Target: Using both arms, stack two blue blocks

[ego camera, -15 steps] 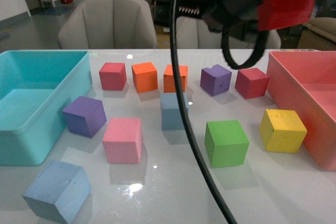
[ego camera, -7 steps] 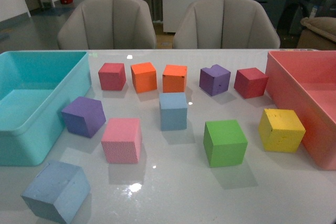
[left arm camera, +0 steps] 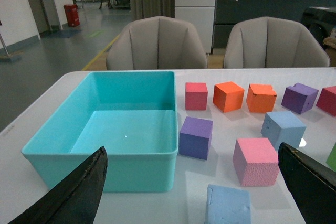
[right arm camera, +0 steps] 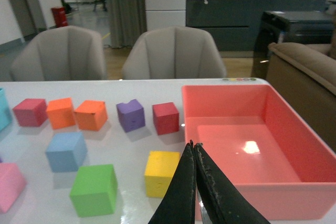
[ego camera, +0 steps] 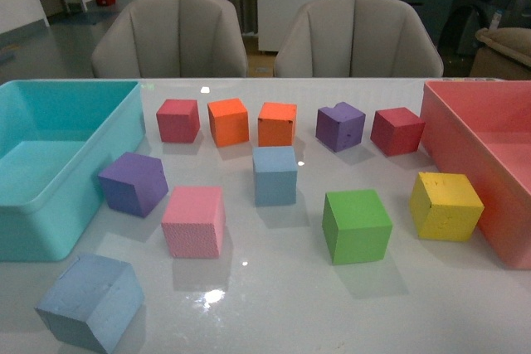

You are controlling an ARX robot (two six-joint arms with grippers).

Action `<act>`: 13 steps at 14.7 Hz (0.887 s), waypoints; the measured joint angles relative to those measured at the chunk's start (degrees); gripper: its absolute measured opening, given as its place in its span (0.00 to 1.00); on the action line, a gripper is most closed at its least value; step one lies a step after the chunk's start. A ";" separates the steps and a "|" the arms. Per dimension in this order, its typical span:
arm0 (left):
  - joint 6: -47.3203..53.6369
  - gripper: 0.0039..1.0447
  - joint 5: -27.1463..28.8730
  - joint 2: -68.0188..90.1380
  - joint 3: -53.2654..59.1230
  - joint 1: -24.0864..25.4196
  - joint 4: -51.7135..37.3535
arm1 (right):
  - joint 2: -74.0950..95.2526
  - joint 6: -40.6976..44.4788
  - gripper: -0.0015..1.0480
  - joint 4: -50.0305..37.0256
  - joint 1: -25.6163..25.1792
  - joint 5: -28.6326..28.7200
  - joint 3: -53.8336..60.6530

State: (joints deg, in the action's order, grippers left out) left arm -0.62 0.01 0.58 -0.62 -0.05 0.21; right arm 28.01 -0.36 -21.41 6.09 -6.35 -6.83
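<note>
White table (ego camera: 274, 304) holds two blue blocks (ego camera: 275, 175) (ego camera: 90, 300) apart; left jaws gape wide, right jaws pressed together.

Front view: the black arm w/ red part and hanging cable that crossed the frame 1 s ago is gone, prob. the right arm, hard to tell. Centre blue block (ego camera: 275, 175) and orange cube (ego camera: 277, 124) now unobstructed.

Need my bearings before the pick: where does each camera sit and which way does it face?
Front: on the body, looking across the table toward the chairs; no arm shows.
Left wrist: at the table's left, facing the turquoise bin; left gripper open.
Right wrist: at the right, facing the pink bin; right gripper shut.
Shared: all show the middle blue block.
</note>
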 joint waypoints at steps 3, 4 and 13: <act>0.00 0.94 -0.02 0.00 0.00 0.00 0.00 | -4.81 0.02 0.02 2.75 -6.43 5.99 2.73; 0.00 0.94 0.00 0.00 0.00 0.00 -0.04 | -6.25 0.02 0.02 3.52 -6.10 6.34 3.19; 0.00 0.94 0.00 0.00 0.00 0.00 0.00 | -15.52 0.04 0.02 8.61 -6.10 6.34 6.19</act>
State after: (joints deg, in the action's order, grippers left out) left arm -0.62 0.01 0.58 -0.62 -0.05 0.21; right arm 12.49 -0.32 -12.80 -0.01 -0.01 -0.64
